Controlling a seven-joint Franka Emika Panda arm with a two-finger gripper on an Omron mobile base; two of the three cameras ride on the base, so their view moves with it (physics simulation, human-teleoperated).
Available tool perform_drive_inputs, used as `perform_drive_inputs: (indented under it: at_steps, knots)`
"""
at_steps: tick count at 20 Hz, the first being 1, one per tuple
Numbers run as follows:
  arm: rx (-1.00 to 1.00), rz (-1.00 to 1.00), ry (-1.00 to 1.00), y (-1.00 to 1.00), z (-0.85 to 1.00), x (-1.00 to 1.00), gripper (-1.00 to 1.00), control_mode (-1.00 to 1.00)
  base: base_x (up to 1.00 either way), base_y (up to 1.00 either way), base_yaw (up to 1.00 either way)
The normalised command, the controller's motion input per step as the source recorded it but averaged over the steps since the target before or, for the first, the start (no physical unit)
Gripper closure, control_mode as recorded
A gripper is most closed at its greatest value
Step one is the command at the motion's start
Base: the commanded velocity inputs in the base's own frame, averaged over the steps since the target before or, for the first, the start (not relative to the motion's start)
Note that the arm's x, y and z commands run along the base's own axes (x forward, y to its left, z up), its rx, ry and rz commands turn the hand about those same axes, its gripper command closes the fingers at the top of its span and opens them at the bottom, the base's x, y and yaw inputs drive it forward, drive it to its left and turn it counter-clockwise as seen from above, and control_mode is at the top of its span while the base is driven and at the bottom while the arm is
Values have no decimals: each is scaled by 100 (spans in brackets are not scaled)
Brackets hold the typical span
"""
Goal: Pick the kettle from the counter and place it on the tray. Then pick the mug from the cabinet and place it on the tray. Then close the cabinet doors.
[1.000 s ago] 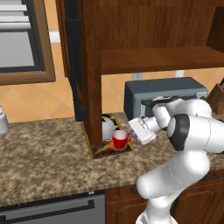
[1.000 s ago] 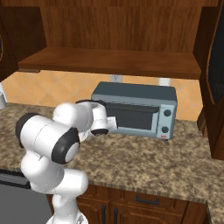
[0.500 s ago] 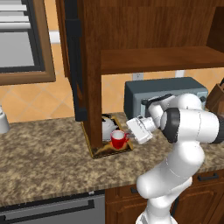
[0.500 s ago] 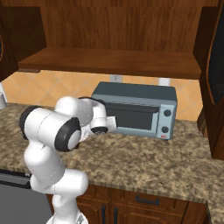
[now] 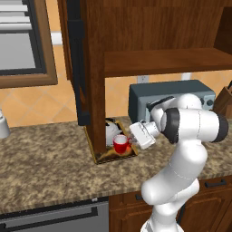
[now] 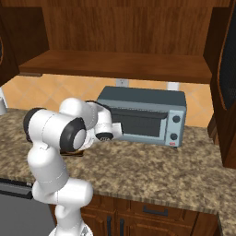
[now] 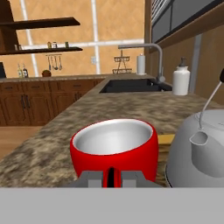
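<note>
The mug (image 5: 120,143) sat on the tray (image 5: 100,157) on the bench (image 5: 45,163), just beside the kettle (image 5: 110,131), which stood on the same tray under the cabinet (image 5: 136,54). The hand (image 5: 135,138) was at the mug's right side. In the hand view its fingers (image 7: 94,178) stood close together on either side of the mug's red handle, so it looked clenched on the mug, though the contact itself was too low in that view to be sure.

By my judgement the step in hand was setting down and letting go of the mug. To do it well, the mug's base should have been fully flat on the tray before the fingers parted. They should then have parted just enough to free the handle. The hand should have drawn straight back along its own line, away from the kettle, so as not to nudge either vessel. After that the cabinet doors (image 5: 79,68) remained to be shut.
</note>
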Motion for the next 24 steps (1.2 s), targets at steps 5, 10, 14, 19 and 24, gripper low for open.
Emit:
perform_drive_inputs:
  at_steps: [5,10,14,19,24]
  knots:
    - [0,0,0,8,-20,15,100,-100,0,0,0]
    - [0,0,0,4,-21,12,100,-100,0,0,0]
    - [0,0,0,5,-24,11,100,-100,0,0,0]
    - [0,0,0,3,-26,11,100,-100,0,0,0]
    - [0,0,0,0,-16,1,-100,-100,0,0,0]
